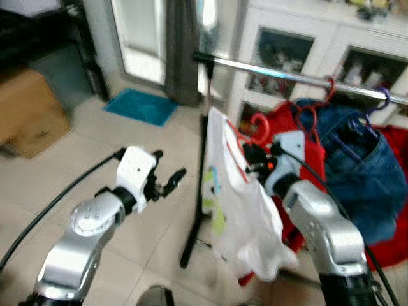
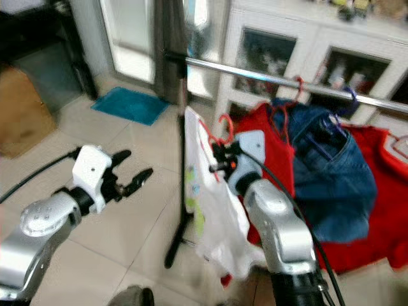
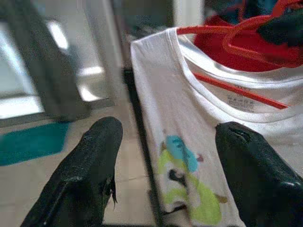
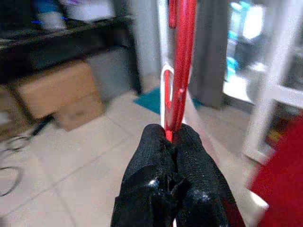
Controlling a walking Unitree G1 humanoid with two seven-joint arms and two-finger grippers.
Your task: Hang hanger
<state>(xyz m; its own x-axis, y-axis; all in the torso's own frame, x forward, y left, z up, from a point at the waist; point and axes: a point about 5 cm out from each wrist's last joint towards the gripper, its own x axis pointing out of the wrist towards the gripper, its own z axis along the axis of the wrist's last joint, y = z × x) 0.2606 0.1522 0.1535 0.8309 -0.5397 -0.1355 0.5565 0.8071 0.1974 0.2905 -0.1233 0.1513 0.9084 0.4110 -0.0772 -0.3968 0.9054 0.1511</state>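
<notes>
Two grippers are in front of the robot. The left gripper (image 1: 167, 183) hangs above the floor with its fingers spread and holds nothing. The right gripper (image 1: 252, 155) is pinched on the red hanger (image 4: 182, 56), which carries a white T-shirt (image 1: 239, 210) just below the rail (image 1: 299, 78). The hanger looks light and stiff, the shirt soft and swinging, so a hold near the hook seems best. Behind hang jeans (image 1: 357, 162) and red clothes (image 1: 309, 153).
</notes>
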